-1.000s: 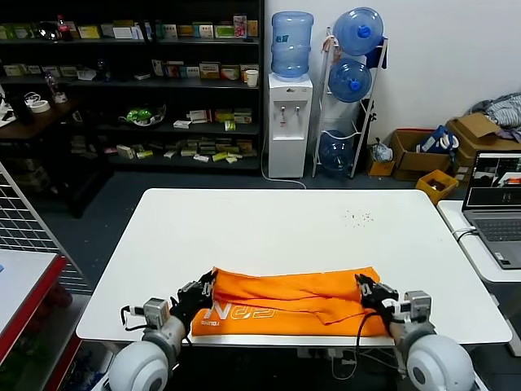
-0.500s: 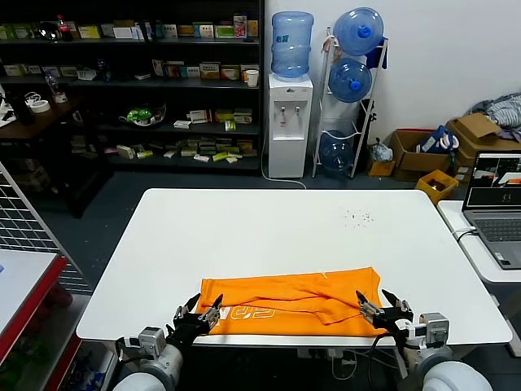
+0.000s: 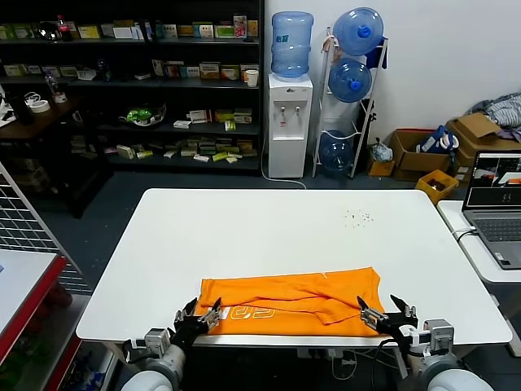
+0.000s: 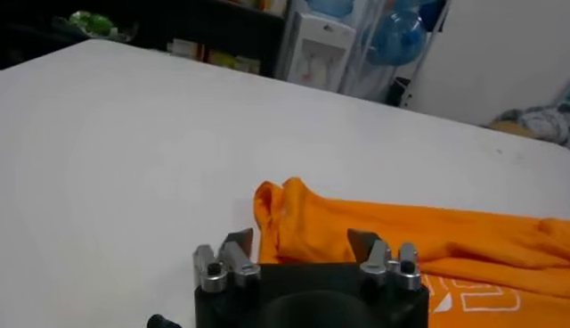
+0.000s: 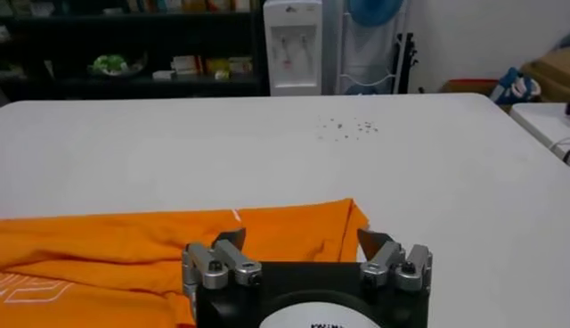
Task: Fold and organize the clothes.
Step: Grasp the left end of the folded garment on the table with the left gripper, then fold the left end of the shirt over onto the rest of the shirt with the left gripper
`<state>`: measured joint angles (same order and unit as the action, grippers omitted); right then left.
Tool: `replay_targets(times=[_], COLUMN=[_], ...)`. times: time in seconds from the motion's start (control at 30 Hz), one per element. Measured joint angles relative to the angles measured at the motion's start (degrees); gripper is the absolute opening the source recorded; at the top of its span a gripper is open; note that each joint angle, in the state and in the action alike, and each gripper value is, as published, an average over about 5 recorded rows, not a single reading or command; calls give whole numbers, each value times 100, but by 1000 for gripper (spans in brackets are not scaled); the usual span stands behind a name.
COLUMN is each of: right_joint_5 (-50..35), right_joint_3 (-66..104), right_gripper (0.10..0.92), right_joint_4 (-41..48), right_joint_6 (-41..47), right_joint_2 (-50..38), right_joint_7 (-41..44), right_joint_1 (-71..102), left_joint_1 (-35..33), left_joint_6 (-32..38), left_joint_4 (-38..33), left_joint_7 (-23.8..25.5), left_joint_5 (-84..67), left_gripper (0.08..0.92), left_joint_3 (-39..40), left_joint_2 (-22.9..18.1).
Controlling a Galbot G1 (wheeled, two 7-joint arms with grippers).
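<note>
White lettering on orange T-shirt (image 3: 293,303), not legible.

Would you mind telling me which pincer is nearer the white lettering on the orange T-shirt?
Left. The left pincer sits open at the T-shirt's near-left corner beside the lettering; the right pincer is open at the near-right corner.

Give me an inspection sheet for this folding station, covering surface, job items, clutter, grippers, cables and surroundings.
Surface: white table, mostly bare.
Job's things: orange T-shirt folded into a long band along the near edge, white lettering facing up at the robot's left end.
Clutter: small dark specks far right on the table.
Grippers: left gripper open at the shirt's left end, holding nothing; right gripper open at the right end, holding nothing.
Cables: black cable at the table's right edge.
Surroundings: water dispenser, bottle rack, stocked shelves, laptop, cardboard boxes.
</note>
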<state>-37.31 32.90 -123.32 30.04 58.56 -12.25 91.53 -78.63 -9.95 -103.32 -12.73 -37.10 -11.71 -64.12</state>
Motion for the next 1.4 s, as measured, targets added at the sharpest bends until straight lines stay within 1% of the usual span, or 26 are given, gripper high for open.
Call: replay_targets(times=[0.27,0.57,0.67,0.83,0.97,1.17,1.4], right_joint_5=[13,22,28,46,71,102,142], right_joint_3=[10,15,-12,-104,-215,-413,-576], right_gripper=[823,823,823,823,823,823,823], right_joint_4=[-3,32,63,138,211,322,400], right_joint_6=[-15,-72,-88,-93,-93,-100,-115], right_joint_2=[19,45,62,101,142,210,269], right_joint_7=[0,2,2,-18,-27,-32,-33], right_joint_1=[49,26,-14,-132,-284,-539,-747], left_joint_1=[77,33,-9,-99,-174,-356,-453], left_joint_6=[113,192,186,120,39,-19,-17], left_joint_4=[179,145,25,-305,-544,-609,-163], left_joint_7=[48,19,-18,-112,-172,-138,-14], left_joint_5=[73,151,158,85,-94,-487,-731], left_gripper=[429,172,120,113,113,113,113], left_joint_3=[1,-9,-53,-191,-447,-1097,-1762], left_joint_2=[-87,-98,-50,140,452,1229,2214])
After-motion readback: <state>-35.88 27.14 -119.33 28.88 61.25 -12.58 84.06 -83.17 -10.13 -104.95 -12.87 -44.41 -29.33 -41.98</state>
